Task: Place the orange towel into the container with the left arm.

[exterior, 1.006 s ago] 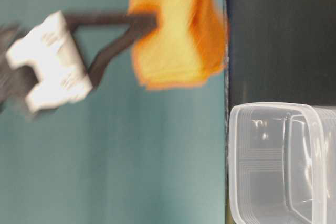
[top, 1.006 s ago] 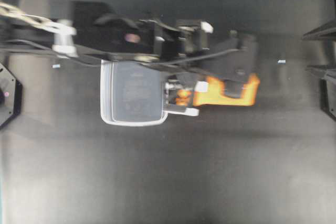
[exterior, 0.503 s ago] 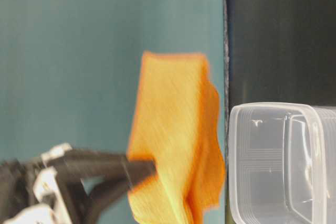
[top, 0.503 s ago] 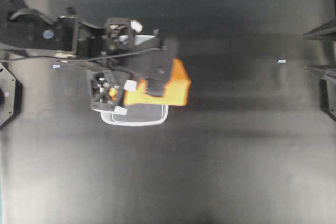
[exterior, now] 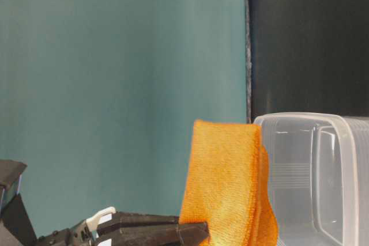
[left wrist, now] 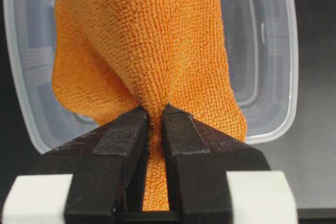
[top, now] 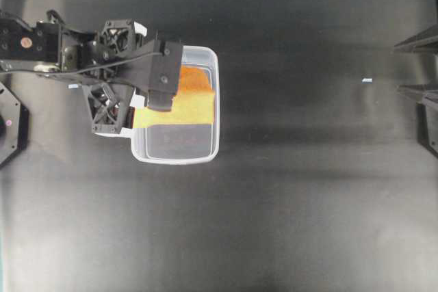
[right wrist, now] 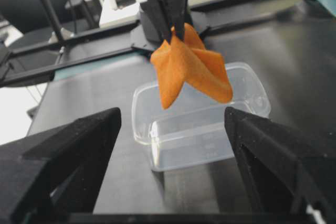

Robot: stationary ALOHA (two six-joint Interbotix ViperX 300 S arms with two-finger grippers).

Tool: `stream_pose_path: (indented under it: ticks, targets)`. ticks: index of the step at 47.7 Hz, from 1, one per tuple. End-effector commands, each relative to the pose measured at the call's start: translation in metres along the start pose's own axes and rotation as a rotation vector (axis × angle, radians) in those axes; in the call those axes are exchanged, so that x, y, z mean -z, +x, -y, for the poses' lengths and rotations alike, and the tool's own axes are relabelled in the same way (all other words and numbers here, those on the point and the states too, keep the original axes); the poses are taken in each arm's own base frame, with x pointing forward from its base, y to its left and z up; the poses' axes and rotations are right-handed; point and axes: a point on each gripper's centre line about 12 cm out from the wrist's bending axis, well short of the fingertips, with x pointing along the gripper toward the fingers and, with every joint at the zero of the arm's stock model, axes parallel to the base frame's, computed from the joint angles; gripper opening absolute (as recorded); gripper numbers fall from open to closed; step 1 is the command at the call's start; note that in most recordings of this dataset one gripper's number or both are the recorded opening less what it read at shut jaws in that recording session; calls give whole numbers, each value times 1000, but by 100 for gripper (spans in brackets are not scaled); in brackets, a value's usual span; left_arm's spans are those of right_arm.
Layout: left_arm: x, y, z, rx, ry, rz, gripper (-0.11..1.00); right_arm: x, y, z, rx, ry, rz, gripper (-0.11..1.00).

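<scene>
My left gripper point(left wrist: 156, 114) is shut on the orange towel point(left wrist: 152, 40), pinching a fold of it between both black fingers. The towel hangs over the clear plastic container point(left wrist: 290, 51), its lower part at or just inside the rim. In the overhead view the towel point(top: 188, 97) lies across the upper half of the container point(top: 176, 159), partly hidden by the left arm's wrist block point(top: 161, 76). The table-level view shows the towel point(exterior: 225, 182) beside the container point(exterior: 314, 165). My right gripper point(right wrist: 172, 114) is open and empty, facing the container point(right wrist: 205, 129) and the towel point(right wrist: 186, 66) from a distance.
The table is a black surface point(top: 294, 210). Dark stands sit at its right edge point(top: 421, 94). A teal wall point(exterior: 115, 84) stands behind in the table-level view. A small pale mark point(top: 367, 81) lies right of the middle.
My left gripper has carried the towel from the container's right side to over it and lowered it toward the rim. The container has not moved.
</scene>
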Motion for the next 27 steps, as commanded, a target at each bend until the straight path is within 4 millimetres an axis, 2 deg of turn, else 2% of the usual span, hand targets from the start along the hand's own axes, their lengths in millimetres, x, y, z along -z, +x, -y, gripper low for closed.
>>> stream_pose_path:
  ticks: [1, 24, 27]
  targets:
    - [-6, -7, -1, -9, 0, 47, 6, -3, 1, 0, 1, 3, 8, 77]
    - [-9, -3, -5, -20, -25, 88, 6, -3, 2, 0, 4, 2, 12, 77]
    - [-6, 1, -5, -18, -22, 70, 10, -5, 1, 0, 1, 2, 17, 77]
